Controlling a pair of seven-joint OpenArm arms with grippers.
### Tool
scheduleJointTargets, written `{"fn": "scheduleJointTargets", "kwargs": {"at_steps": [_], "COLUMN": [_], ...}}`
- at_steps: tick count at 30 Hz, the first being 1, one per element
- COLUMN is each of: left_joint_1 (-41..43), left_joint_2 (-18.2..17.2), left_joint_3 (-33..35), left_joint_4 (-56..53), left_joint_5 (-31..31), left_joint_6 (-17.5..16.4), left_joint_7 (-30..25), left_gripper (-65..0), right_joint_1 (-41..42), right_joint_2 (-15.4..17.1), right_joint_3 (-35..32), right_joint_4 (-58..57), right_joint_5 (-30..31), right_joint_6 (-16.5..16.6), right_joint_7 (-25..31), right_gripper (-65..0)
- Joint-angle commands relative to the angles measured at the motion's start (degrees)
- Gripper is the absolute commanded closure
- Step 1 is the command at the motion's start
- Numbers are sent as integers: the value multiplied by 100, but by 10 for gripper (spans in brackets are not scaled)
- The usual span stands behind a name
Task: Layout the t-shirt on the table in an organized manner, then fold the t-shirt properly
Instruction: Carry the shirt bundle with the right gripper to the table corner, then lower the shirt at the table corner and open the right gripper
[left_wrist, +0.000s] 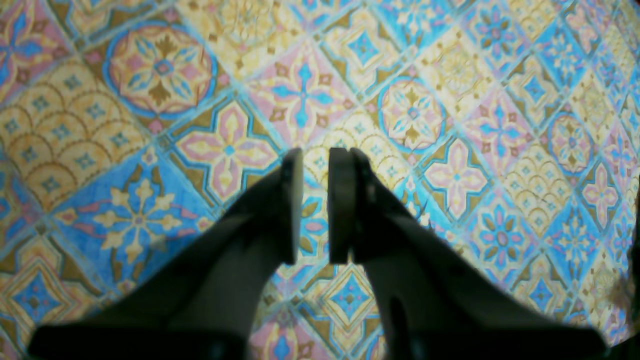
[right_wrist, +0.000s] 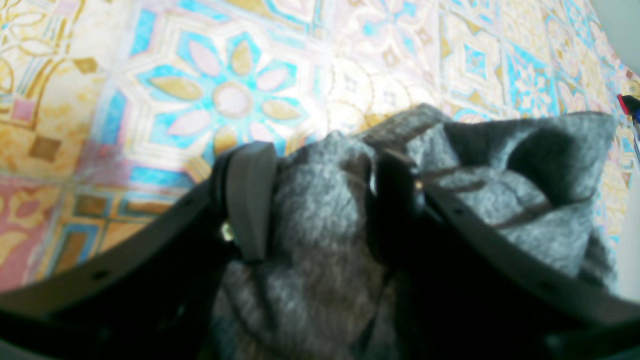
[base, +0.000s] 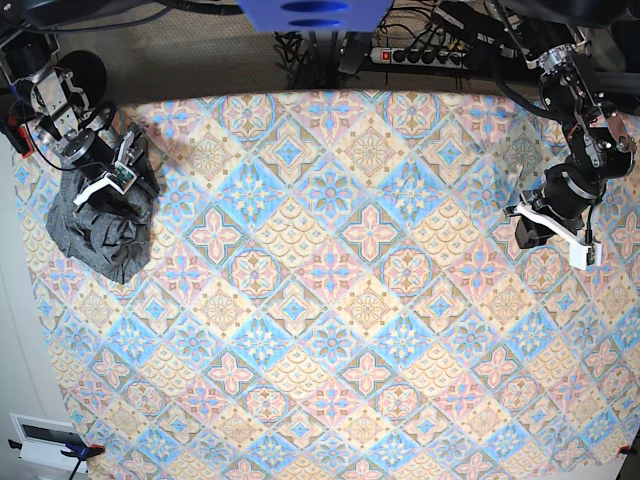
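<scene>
The right gripper (right_wrist: 320, 200) has its jaws part open around a bunched fold of the t-shirt (base: 105, 225), which lies crumpled at the tabletop (base: 330, 300) edge. Well apart, the left gripper (left_wrist: 316, 205) hovers over bare cloth, jaws slightly apart, holding nothing.

My right pincer (right_wrist: 320, 200) hides part of the bunched t-shirt (right_wrist: 310, 280); the wrist view's lower edge crops both.
</scene>
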Motion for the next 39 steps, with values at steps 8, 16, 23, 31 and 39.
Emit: {"fn": "scheduleJointTargets", "kwargs": {"at_steps": [8, 16, 23, 31, 39], "left_joint_1": [-66, -66, -92, -110, -110], "left_joint_2": [-70, -70, -70, -70, -70], "left_joint_3": [-12, -12, 190, 190, 190], "left_joint_4": [82, 73, -270, -692, -692], "left_joint_5": [-79, -79, -97, -106, -106], "left_joint_6": [-1, -1, -1, -1, -1], "left_joint_7": [-112, -121, -138, -147, -147], "left_gripper": [-92, -92, -92, -92, -92], "right_joint_1": [-551, -744, -762, -929, -1307], "right_joint_2": [120, 120, 129, 129, 111], "right_joint_3": [666, 1097, 1247, 1238, 1686], "right_joint_4": [-251, -251, -286, -242, 408], "right_joint_5": [-2281, -2976, -3055, -3055, -3037], "right_joint_6": [222, 222, 222, 213, 205], "right_joint_7": [-5227, -5245, -5245, -5254, -5236], "right_gripper": [-315, -315, -314, -313, -314]}}
